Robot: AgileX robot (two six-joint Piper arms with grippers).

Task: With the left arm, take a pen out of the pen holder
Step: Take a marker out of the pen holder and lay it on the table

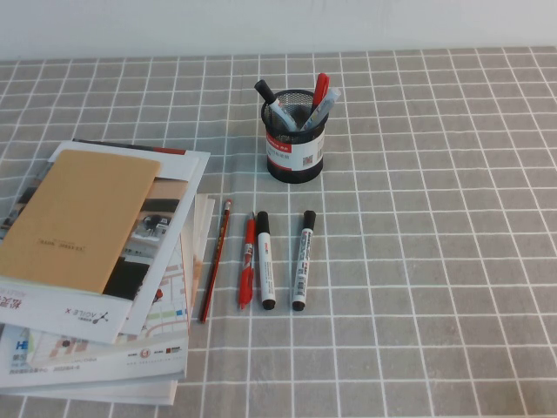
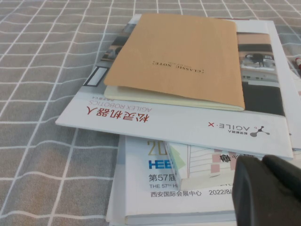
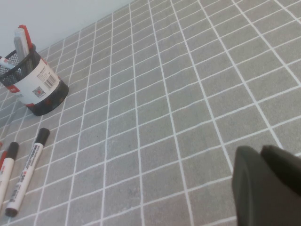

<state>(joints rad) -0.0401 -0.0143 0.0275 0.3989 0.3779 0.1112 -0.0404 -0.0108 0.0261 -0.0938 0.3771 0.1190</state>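
Penholder (image 1: pixel 295 148) behind markers (image 1: pixel 265 261); left pincer (image 2: pixel 262 164), right pincer (image 3: pixel 261 154) apart.

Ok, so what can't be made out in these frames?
- High view: both arms are out of frame; the pen holder mesh hides the lower halves of its pens, so their count is unclear.
- Left wrist view: the left gripper, by the booklet stack, shows only one finger, cut off by the corner.
- Right wrist view: the right gripper, over the tablecloth, is likewise cut off; the frame edge clips the pen holder.
- The brown notebook covers the booklets beneath.
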